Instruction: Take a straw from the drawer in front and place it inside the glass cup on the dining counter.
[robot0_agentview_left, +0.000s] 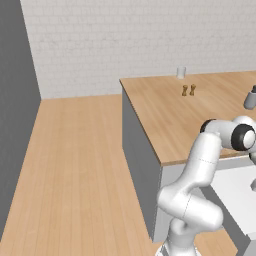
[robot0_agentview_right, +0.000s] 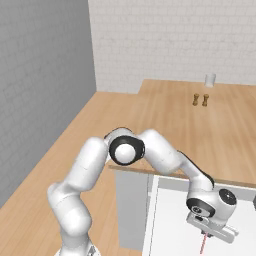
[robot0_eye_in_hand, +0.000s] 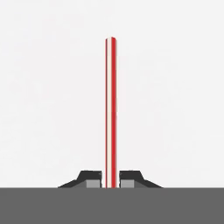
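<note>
A: Surface, room?
B: Plank worktop (robot0_agentview_right: 165, 120) on a grey base, brick wall behind, wood floor.
A: Around?
B: Glass cup (robot0_agentview_right: 210, 79) at the far edge, two brown shakers (robot0_agentview_right: 200, 99) nearer.
A: Fingers?
B: Fingers (robot0_eye_in_hand: 130, 178) clenched on the straw (robot0_eye_in_hand: 110, 109), over the open drawer's (robot0_agentview_right: 170, 220) white inside.

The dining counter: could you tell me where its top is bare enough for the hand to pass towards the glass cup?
The dining counter is bare across its near plank top, from the drawer edge to the two brown shakers. The glass cup stands alone at the far edge. A grey soap bottle crowds the right side. The hand grips the straw.
</note>
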